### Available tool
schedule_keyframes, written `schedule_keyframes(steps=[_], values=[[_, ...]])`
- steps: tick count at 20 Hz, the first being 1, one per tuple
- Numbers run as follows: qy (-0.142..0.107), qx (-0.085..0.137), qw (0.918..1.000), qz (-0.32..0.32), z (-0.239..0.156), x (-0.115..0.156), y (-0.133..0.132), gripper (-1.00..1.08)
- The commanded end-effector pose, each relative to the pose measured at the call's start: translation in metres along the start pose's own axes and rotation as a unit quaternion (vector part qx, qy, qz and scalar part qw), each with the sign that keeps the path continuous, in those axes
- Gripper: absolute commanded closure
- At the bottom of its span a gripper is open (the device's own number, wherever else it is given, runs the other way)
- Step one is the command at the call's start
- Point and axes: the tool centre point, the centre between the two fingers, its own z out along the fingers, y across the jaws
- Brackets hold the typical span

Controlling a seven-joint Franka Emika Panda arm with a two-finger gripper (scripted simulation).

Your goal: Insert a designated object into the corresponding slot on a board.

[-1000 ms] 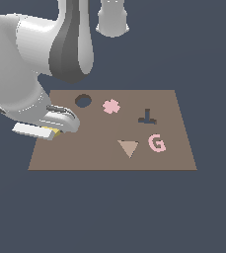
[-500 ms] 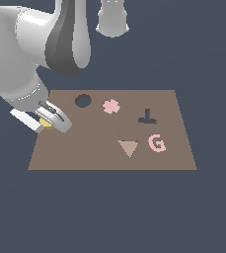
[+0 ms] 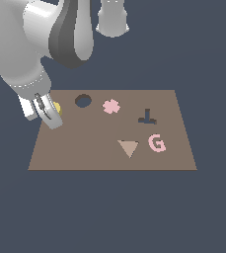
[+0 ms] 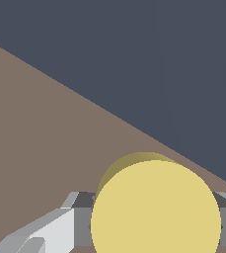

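The gripper [image 3: 49, 112] is clamped on the yellow disc [image 4: 155, 207], held at the board's [image 3: 85, 153] edge on the exterior view's left. The round slot [image 3: 83, 101] sits just beside it, uncovered. Further along lie a pink flower [image 3: 111, 106], a T-shaped cutout [image 3: 147, 117], a tan triangle [image 3: 129, 147] and a pink letter "G" [image 3: 157, 143].

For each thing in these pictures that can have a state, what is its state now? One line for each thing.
hand: shut on the yellow disc, over the board's end at the exterior view's left
yellow disc: gripped between the fingers, not in its slot
round slot: empty
T-shaped cutout: empty
pink flower piece: lying flat on the board
pink letter G: lying flat
tan triangle: lying flat
board: lying flat
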Motion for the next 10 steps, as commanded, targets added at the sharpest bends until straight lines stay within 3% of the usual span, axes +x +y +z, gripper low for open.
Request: schedule_keyframes(steps=[1, 5, 10], values=[[0.0, 0.0, 0.9984, 0.056, -0.001, -0.006, 0.006, 1.08], [0.0, 0.0, 0.9901, 0.14, -0.001, -0.018, 0.014, 1.08], [0.0, 0.0, 0.9704, 0.241, -0.002, -0.033, 0.02, 1.08]])
